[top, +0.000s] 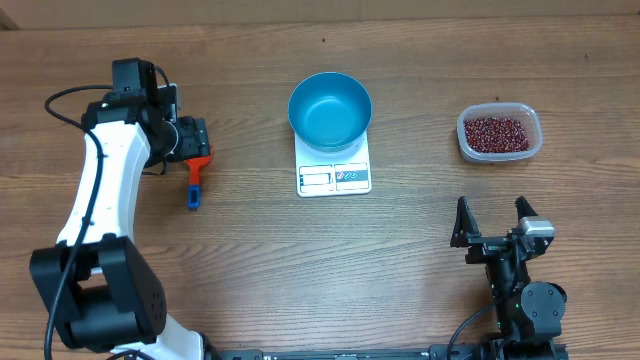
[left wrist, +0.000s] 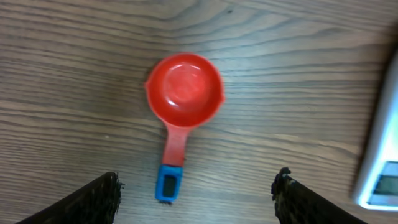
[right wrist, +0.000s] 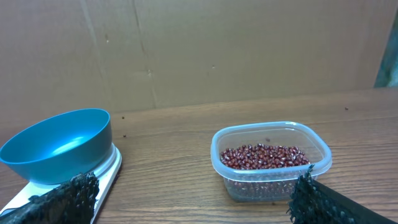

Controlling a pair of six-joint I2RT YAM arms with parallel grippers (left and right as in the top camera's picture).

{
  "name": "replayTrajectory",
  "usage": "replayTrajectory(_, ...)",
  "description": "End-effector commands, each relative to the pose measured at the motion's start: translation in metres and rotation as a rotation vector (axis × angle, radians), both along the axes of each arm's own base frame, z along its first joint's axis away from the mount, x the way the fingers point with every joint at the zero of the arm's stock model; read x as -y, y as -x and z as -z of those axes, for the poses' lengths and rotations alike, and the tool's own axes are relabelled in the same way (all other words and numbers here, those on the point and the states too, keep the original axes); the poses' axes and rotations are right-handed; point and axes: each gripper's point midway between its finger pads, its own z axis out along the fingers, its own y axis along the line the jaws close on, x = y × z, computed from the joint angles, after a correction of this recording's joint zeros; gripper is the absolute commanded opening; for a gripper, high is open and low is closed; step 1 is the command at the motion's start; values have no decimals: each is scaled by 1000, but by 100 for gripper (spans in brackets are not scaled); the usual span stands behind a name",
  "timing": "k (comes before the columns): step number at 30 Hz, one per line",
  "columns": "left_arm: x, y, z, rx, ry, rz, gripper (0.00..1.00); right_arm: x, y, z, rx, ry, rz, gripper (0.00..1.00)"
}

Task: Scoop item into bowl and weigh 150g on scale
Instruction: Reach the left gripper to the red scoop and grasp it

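The item, small dark red-brown beans (top: 497,132) (right wrist: 264,157), fills a clear plastic tub (top: 532,150) (right wrist: 227,180) at the right. The empty blue bowl (top: 330,108) (right wrist: 59,146) stands on the white scale (top: 334,177) (right wrist: 107,173) at the table's middle. A red scoop with a blue handle end (top: 195,182) (left wrist: 185,90) lies flat and empty on the wood at the left. My left gripper (top: 195,140) (left wrist: 198,179) hovers over it, open, fingers wide on either side of the handle and not touching. Near the front edge, the right gripper (top: 491,207) (right wrist: 196,182) is open and empty, facing the tub.
A corner of the scale (left wrist: 379,162) shows at the right edge of the left wrist view. A brown cardboard wall (right wrist: 199,50) closes off the back of the table. Bare wood lies between scoop, scale and tub.
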Motion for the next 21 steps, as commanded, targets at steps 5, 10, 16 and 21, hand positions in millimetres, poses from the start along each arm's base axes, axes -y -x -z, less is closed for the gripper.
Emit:
replayTrajectory(5,-25,-24,22,17,-76,-21,69,-2,0,1,5,4,-8,100)
replayTrajectory(10,-36,-32,36,18,-105,37,48,-2,0,1,5,4,-8,100)
replayTrajectory(16,-47,-41,61,3,-137,47,36,-2,0,1,5,4,-8,100)
replayTrajectory(21,-46,-41,86,-43,-137,95,32,-2,0,1,5,4,-8,100)
